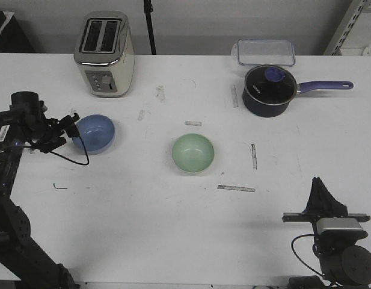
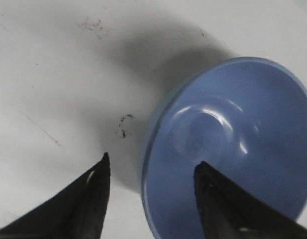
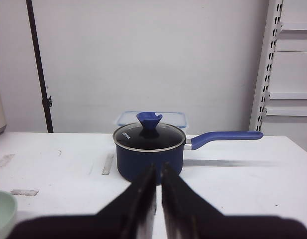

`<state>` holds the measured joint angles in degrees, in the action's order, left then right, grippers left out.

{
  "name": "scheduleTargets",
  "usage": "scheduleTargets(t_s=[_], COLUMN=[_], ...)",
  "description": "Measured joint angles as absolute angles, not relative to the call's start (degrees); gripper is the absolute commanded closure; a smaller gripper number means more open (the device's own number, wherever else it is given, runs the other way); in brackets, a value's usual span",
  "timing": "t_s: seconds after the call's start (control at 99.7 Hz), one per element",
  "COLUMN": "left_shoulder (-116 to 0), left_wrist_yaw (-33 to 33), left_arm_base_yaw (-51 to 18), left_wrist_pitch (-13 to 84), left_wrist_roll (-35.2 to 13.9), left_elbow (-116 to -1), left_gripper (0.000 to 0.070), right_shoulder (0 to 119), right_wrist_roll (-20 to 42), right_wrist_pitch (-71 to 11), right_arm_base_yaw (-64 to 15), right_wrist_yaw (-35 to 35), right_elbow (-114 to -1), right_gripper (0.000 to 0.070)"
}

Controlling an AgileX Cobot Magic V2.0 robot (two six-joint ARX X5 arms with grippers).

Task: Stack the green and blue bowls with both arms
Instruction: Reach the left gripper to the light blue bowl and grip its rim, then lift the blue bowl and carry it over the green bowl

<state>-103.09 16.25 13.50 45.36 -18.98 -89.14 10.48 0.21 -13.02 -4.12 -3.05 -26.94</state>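
Bowls apart and empty, left tool (image 2: 151, 172) open astride blue bowl (image 1: 94, 133) rim, right tool (image 3: 157, 172) closed, green bowl (image 1: 193, 153) free.

blue bowl (image 1: 94, 133) left of green bowl (image 1: 193, 153), apart

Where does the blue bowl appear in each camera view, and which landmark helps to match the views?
Front view: blue bowl at the left of the table, beside the left tool.
Left wrist view: blue bowl fills the right half, one open finger over its inside.
Right wrist view: not in it.
Shared landmark: the left tool at the bowl's rim.
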Motion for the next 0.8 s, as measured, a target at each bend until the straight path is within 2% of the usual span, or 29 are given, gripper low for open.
scheduleTargets(t_s=[0.191,0.301,0.331,0.461,0.541,0.802], left_shoulder=[-106.61,-108.44,-108.64,-108.66,-108.66,-108.66], left_wrist_yaw=[16.23,14.02,13.17,10.46,10.37,13.82], left_arm_base_yaw=[11.68,10.55,10.22,9.61,9.74,8.51], left_wrist_pitch=[44.45,44.47,44.58,44.29,44.49,45.93], left_wrist_roll=[-18.98,-18.98,-18.98,-19.00,-19.00,-19.18], left_elbow=[-89.14,-89.14,-89.14,-89.14,-89.14,-89.14], left_gripper=[0.0385,0.0559,0.0580,0.0591,0.0697,0.0700], right_shoulder=[10.48,10.48,10.48,10.48,10.48,10.48], right_wrist_roll=[0.21,0.21,0.21,0.21,0.21,0.21], right_wrist_pitch=[-13.02,-12.99,-13.02,-13.02,-12.99,-13.02], right_arm_base_yaw=[-4.12,-4.12,-4.12,-4.12,-4.12,-4.12], right_wrist_yaw=[-3.05,-3.05,-3.05,-3.05,-3.05,-3.05], right_elbow=[-26.94,-26.94,-26.94,-26.94,-26.94,-26.94], right_gripper=[0.0684,0.0684,0.0685,0.0684,0.0684,0.0684])
